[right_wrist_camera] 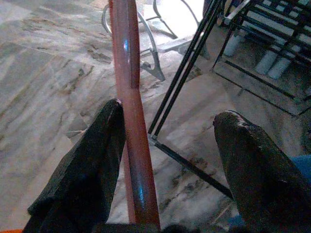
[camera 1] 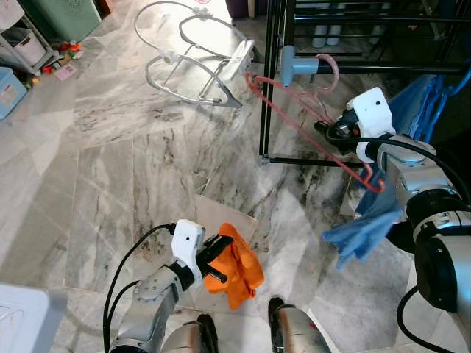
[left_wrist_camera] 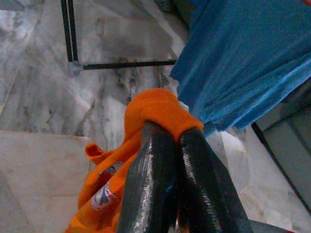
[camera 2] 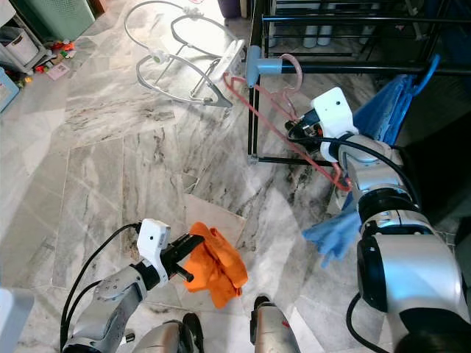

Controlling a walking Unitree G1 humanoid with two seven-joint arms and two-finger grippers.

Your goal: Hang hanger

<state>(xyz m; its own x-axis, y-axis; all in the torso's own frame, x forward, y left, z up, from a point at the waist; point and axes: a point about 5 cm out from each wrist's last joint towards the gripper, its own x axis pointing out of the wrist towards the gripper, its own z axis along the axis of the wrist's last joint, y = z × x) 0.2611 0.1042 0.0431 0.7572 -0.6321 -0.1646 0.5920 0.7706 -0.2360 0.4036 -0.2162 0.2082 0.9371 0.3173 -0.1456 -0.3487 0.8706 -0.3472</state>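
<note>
Nearest, low on the left: left gripper (camera 1: 218, 273) closed on an orange cloth (camera 1: 237, 266), fingers (left_wrist_camera: 160, 189) pressed together with the fabric bunched between them, held above the grey marble floor (camera 1: 110, 169); farther on, at the right: right gripper (camera 1: 324, 126) against the red plastic hanger (camera 1: 309, 136), jaws spread wide, one finger (right_wrist_camera: 92, 160) touching the bar, the other well apart, so hanger not clamped; hook (camera 1: 330, 73) looped over the blue-capped end (camera 1: 294, 65) of the black drying rack (camera 1: 346, 44); blue cloth (camera 1: 368, 220) draped off a separate blue hanger behind the red one; beyond, a silver bouncer frame (camera 1: 191, 62) on the floor. Judged nearly done: hook seemingly seated, only withdrawal left. Hard to tell whether hook rested fully on the rail; rack's top cut off.
</note>
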